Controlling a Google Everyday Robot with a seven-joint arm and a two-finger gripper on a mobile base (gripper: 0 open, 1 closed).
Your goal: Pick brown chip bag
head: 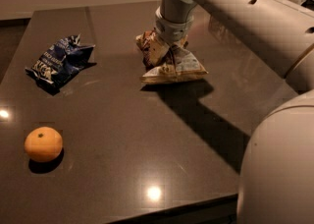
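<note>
Toward the far middle of the bench we see the brown chip bag, its lower edge flat on the dark surface and its upper part bunched into a peak, so that it looks like a small tent. Our gripper comes down from above onto that peak, touching the crumpled top of the bag, and the grey wrist stands almost upright over it. Foil hides the tips, so we cannot tell whether the jaws are closed on the bag or only pressed against it. Our arm runs from the wrist up and to the right, and its shadow lies across the bench just in front of the bag. A crumpled dark blue bag lies well apart at the left, near the bench's left edge. An orange sits nearer to us on the left, apart from both bags. Our pale rounded body fills the lower right corner.
</note>
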